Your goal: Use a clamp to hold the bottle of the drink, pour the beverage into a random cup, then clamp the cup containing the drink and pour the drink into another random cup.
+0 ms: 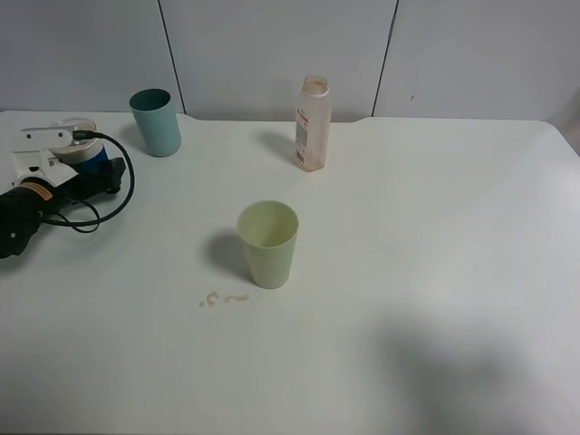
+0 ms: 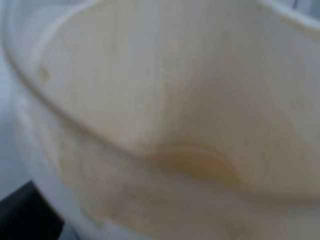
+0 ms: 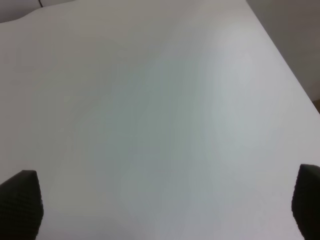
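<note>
White counter under grey panelled wall. Bottle upright near back edge; teal tumbler well left of it, blue cup further left, between left pincer jaws — grip unclear. Right pincer spread wide, empty.

The short blue cup with a white ribbed band sits mostly hidden behind the white-and-black left clamp; the left wrist view is a blur of its inside.
</note>
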{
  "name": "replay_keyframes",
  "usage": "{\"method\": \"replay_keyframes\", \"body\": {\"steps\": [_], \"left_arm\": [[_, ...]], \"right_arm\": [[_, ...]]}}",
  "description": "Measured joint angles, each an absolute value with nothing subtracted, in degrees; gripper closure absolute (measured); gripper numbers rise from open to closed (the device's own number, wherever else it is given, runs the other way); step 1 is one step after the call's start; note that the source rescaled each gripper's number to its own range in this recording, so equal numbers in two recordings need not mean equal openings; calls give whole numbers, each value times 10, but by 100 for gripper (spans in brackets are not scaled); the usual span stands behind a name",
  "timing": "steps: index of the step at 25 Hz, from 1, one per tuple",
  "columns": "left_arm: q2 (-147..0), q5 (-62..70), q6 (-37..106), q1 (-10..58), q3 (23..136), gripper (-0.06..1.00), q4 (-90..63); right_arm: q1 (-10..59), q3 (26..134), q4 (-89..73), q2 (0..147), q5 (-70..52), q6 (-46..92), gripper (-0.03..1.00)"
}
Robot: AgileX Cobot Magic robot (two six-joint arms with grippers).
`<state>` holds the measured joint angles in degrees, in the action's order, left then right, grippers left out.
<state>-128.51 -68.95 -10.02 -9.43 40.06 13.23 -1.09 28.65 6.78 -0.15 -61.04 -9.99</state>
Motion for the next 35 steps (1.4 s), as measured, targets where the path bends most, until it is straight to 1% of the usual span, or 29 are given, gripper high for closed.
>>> {"method": "replay_keyframes", "body": {"steps": [3, 8, 18, 31, 35], "left_arm": [[-1271, -690, -102, -94, 401, -1, 128], [-1253, -690, -103, -94, 401, -4, 120], [-1188, -690, -120, -94, 397, -5, 120], [-1031, -685, -124, -94, 289, -5, 135], [-961, -683, -160, -94, 260, -5, 145]], "right_arm": [[-11, 287, 68, -2, -610, -100, -3], [-11, 287, 68, -2, -610, -100, -3], [-11, 287, 68, -2, -610, -100, -3], [-11, 287, 68, -2, -610, -100, -3], [-11, 287, 68, -2, -610, -100, -3]]}}
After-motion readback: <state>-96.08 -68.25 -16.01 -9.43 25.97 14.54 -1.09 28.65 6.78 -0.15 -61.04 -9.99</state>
